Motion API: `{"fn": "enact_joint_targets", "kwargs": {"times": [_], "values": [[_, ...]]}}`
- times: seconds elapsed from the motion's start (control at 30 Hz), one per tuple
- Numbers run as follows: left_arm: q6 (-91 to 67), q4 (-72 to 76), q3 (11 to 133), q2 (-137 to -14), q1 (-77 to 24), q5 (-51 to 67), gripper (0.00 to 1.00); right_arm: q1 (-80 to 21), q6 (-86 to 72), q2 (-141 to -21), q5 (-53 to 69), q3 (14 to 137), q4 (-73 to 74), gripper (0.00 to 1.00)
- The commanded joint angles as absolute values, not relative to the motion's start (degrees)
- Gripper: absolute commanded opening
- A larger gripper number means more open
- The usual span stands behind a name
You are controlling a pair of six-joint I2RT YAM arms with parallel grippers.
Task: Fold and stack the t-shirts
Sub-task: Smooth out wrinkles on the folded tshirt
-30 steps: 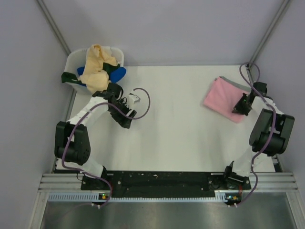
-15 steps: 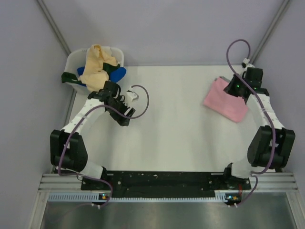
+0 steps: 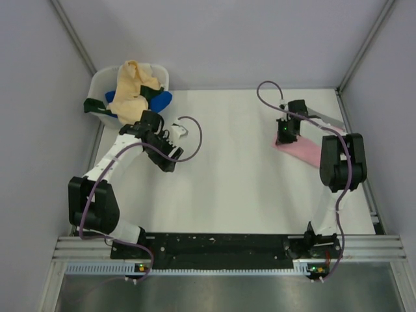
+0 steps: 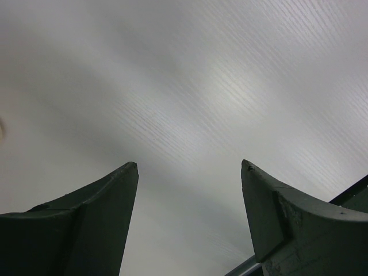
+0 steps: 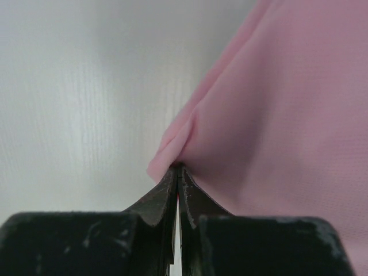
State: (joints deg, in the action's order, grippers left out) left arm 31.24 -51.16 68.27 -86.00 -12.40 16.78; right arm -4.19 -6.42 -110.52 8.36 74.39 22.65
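The right pincer (image 5: 177, 168) is closed, its tips pinching the folded corner of the pink t-shirt (image 5: 276, 115), which lies flat on the far right of the white desk (image 3: 227, 175). The left pincer (image 4: 188, 167) is open over the desk's left side, near the white tub (image 3: 97, 81) in the far-left corner. The tub holds a yellow t-shirt (image 3: 133, 88), a blue t-shirt (image 3: 162, 99) and a dark green t-shirt (image 3: 94, 104), and plain pale walls (image 3: 227, 39) enclose the desk.

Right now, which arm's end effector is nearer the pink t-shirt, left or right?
Right. The right end effector, shut, has its tips at a folded corner of the pink t-shirt; the left end effector hangs open over the table near the tub.
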Motion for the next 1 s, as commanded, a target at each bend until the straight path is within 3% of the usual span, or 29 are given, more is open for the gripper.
{"fn": "enact_joint_targets", "kwargs": {"times": [0.0,0.27,0.5,0.87,0.9,0.97], "values": [[31.46,-51.24,70.4,-86.22,-12.04,16.79,0.76,-6.85,-2.55,-108.46,7.03,79.18,22.41,0.0],[31.38,-50.8,70.75,-88.77,-11.95,16.96,0.76,-5.63,-1.22,-105.03,6.5,87.35,22.5,0.0],[31.82,-50.36,71.1,-89.74,-11.95,16.09,0.76,2.63,-10.8,-112.84,7.29,97.11,22.41,0.0],[31.73,-49.4,71.63,-90.27,-11.6,15.29,0.77,5.54,-14.5,-117.61,10.46,99.14,22.68,0.0],[31.64,-49.05,71.54,-89.83,-11.6,15.29,0.77,5.54,-14.24,-116.29,10.63,99.14,22.76,0.01],[31.29,-47.38,70.76,-88.6,-11.51,15.29,0.78,5.62,-14.06,-113.48,11.33,98.79,22.94,0.12]]}}
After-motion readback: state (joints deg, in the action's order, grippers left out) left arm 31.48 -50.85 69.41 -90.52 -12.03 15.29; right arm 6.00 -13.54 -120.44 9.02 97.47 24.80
